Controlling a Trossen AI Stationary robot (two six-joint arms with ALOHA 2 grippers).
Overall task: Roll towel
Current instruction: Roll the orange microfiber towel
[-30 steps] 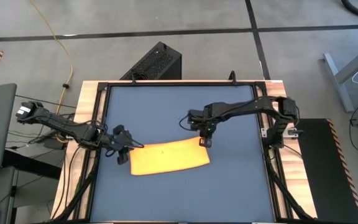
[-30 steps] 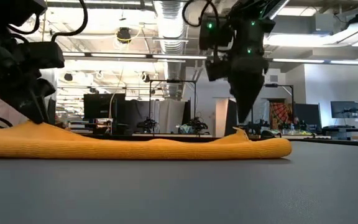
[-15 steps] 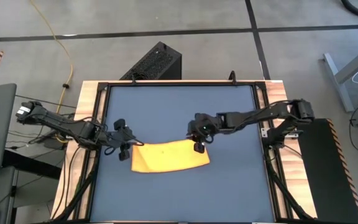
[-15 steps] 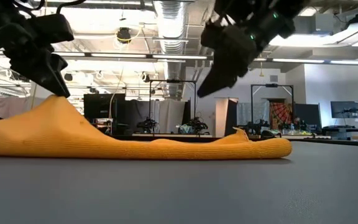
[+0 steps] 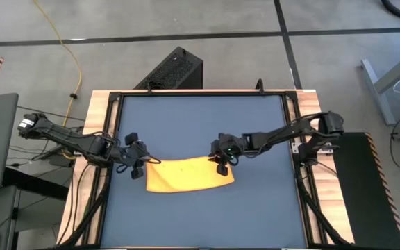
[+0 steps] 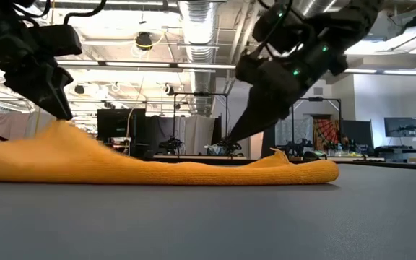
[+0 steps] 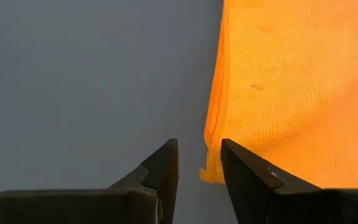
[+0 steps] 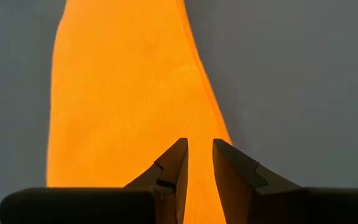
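Note:
The yellow towel point(image 5: 186, 175) lies spread flat on the dark blue tabletop point(image 5: 200, 118). It also shows in the low view point(image 6: 193, 172). My left gripper point(image 5: 143, 167) is at the towel's left end, part open at its far left corner, which stands up in a peak point(image 6: 62, 128). My right gripper point(image 5: 222, 164) hovers slanted over the towel's far right part point(image 8: 135, 93). Its fingers stand a narrow gap apart and hold nothing. A small raised nub point(image 6: 277, 153) sits at the towel's right end. My left gripper is at the towel's far left corner point(image 7: 207, 173), its two fingers a little apart. It comes slanting down from the table's left side. The corner is lifted off the table into a peak, and the rest of the towel lies flat on the tabletop.
The table has a black frame and wooden side rails point(image 5: 89, 173). A black box point(image 5: 172, 69) stands on the floor beyond the far edge. Bare blue tabletop lies far and near of the towel.
My left gripper has gone up with the towel's left corner, drawing it from flat into a peak, then sunk a little. My right gripper has moved from the towel's far right corner, gone a little toward the table's left and tipped to a slant.

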